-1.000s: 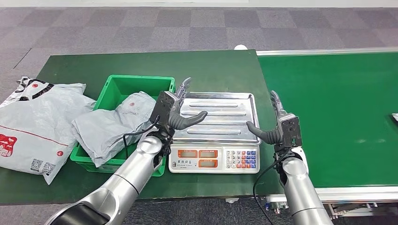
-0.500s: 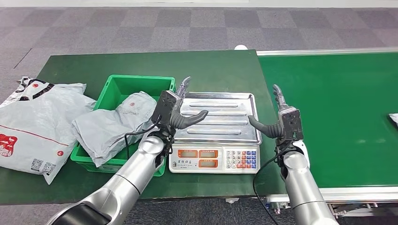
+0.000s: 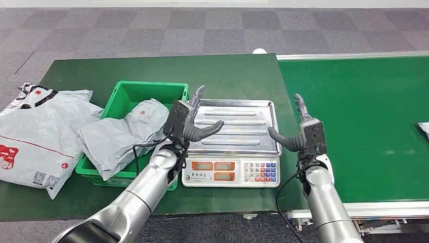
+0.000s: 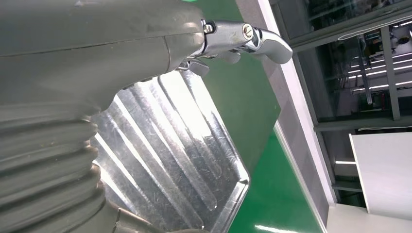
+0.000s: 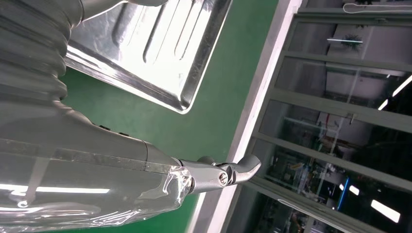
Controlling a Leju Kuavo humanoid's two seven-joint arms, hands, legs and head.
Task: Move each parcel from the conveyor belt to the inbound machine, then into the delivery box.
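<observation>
The inbound machine is a weighing scale [image 3: 232, 169] with a bare steel pan [image 3: 238, 126] [image 4: 165, 145] [image 5: 150, 43]. My left hand [image 3: 191, 120] hovers open at the pan's left edge, thumb reaching over the steel. At the pan's right edge my right hand [image 3: 301, 132] is open too, thumb pointing toward the pan. Neither hand holds anything. A grey parcel [image 3: 121, 136] lies in the green delivery box [image 3: 152, 91], draped over its front rim. The white corner of another parcel [image 3: 424, 127] shows on the green conveyor belt [image 3: 364, 121] at the far right edge.
Larger grey parcels [image 3: 38, 131] lie on the green table [image 3: 227, 71] left of the box. The belt's metal rail [image 3: 354, 54] runs along its far side. Grey carpet floor lies beyond the table.
My right hand rose slightly and shifted a little right beside the pan. The parcel corner on the belt crept in from the right edge. My left hand barely moved.
</observation>
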